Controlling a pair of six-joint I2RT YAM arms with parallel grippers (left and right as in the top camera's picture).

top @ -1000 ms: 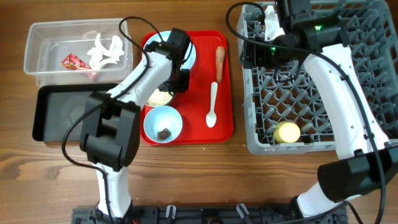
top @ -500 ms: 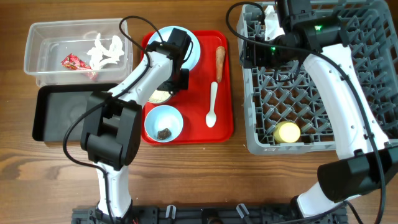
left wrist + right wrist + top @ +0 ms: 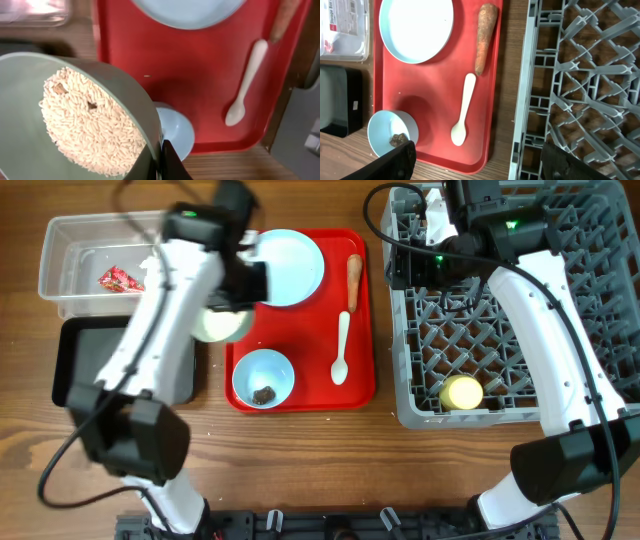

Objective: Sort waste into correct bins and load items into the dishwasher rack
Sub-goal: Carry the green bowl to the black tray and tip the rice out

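My left gripper (image 3: 161,160) is shut on the rim of the pale green bowl (image 3: 222,322), which holds white rice (image 3: 90,120). The bowl hangs tilted over the red tray's left edge, next to the black tray (image 3: 100,365). The clear tub (image 3: 80,250) holds the red-and-white wrapper (image 3: 120,279); my arm hides the white scraps. The pale blue plate (image 3: 290,268), carrot stick (image 3: 353,277), white spoon (image 3: 342,350) and pale blue bowl (image 3: 262,375) with a dark lump (image 3: 264,394) lie on the red tray. My right gripper (image 3: 487,162) is open and empty above the rack's (image 3: 520,320) left edge.
The red serving tray (image 3: 310,395) sits between the bins and the rack. A yellow cup (image 3: 462,392) lies in the rack's front left part. Bare wooden table (image 3: 330,460) runs along the front.
My left arm has lifted the green bowl of rice off the red tray and swung it left toward the bins. The right arm has not moved.
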